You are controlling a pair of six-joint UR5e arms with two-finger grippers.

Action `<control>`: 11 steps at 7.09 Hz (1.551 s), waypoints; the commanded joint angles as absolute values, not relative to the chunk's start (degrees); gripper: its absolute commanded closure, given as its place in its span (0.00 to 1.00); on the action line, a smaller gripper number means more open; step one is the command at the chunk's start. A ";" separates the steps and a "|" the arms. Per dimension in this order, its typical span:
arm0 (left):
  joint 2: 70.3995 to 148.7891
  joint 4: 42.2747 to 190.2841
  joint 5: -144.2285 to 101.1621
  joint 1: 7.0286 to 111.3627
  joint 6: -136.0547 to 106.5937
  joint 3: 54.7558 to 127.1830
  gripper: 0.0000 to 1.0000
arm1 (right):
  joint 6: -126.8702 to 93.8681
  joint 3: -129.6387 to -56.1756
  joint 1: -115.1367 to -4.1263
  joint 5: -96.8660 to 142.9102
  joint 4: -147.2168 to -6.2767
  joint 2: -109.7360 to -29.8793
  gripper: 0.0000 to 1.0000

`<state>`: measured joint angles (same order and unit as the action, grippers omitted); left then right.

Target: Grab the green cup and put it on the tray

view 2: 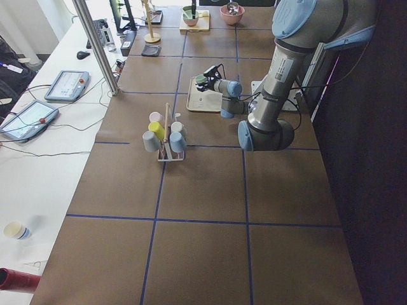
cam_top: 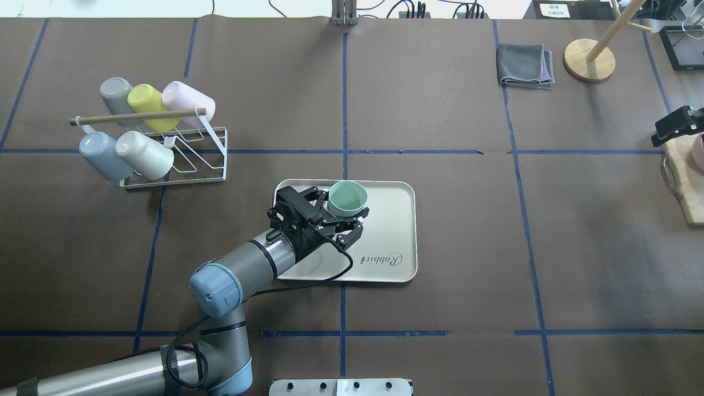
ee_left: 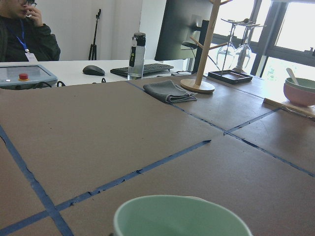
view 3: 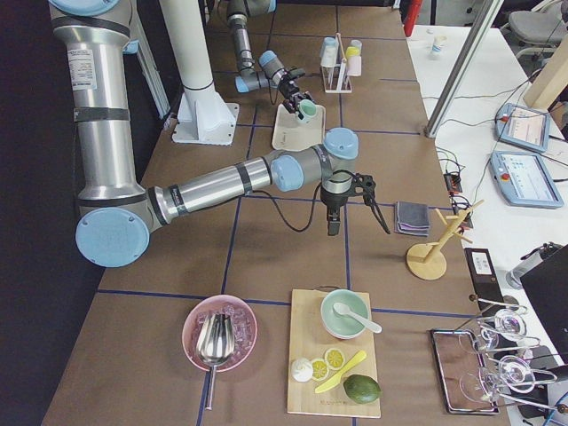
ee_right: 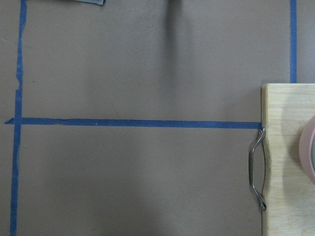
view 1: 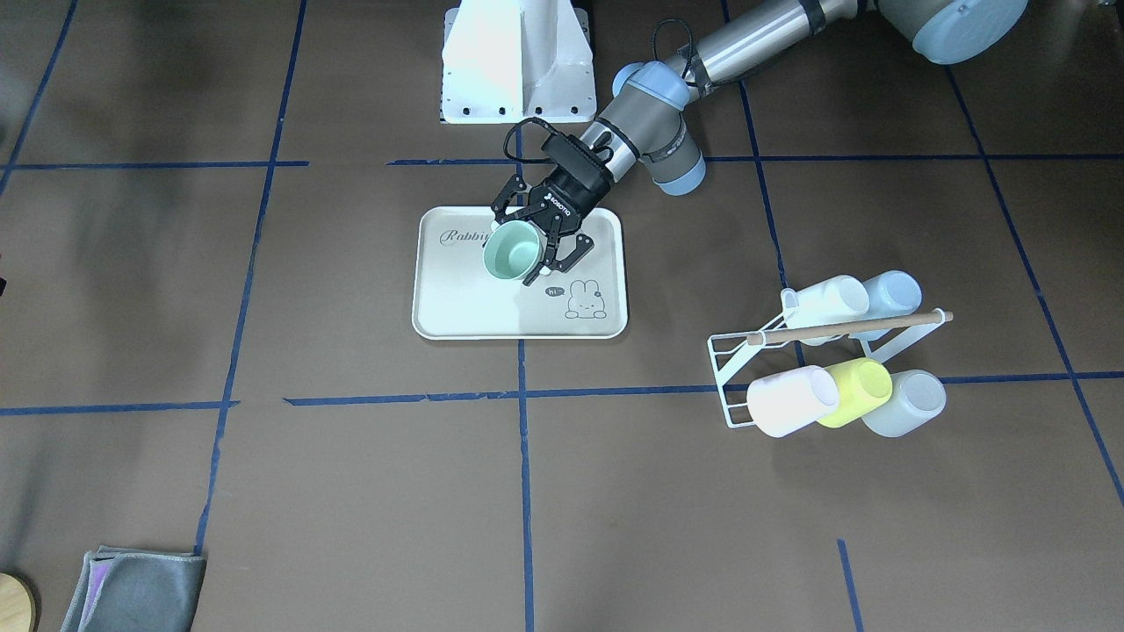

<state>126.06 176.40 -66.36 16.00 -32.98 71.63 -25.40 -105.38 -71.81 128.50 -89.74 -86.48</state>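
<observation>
Overhead view shows the green cup point(cam_top: 347, 199) tilted just above the tray point(cam_top: 385, 220), by its far rim. The left wrist view catches only the cup's rim, cut off at the bottom. The left gripper point(cam_top: 341, 210) has its jaws apart, one each side of the cup. A cup rack point(cam_top: 181, 165) stands left of the tray, a grey cloth point(cam_top: 525, 66) far right of it. The right gripper point(view 3: 331, 226) is small and part hidden, but its jaws stand wide open.

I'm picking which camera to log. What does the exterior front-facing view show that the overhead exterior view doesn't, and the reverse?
Only front-facing: the tray's bunny drawing, which the claw hides from overhead. Only overhead: the wooden board with a metal handle at the right edge. Both: the green cup at the left claw over the tray, the cup rack and the folded grey cloth.
</observation>
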 commanded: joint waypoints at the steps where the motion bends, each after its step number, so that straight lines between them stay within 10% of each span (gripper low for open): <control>1: 126.12 176.31 -66.36 16.00 -33.05 71.63 0.02 | -25.40 -105.38 -71.81 128.50 -89.74 -86.48 0.00; 8: 126.30 175.61 -66.45 16.17 -33.05 72.51 0.01 | -25.40 -105.47 -71.81 128.50 -89.74 -86.48 0.00; 11: 126.30 157.67 -66.80 17.22 -32.96 86.60 0.01 | -25.40 -105.47 -71.81 128.50 -89.74 -86.40 0.00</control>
<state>126.30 166.07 -66.62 16.72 -32.93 79.94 -25.40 -105.44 -71.81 128.50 -89.74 -86.43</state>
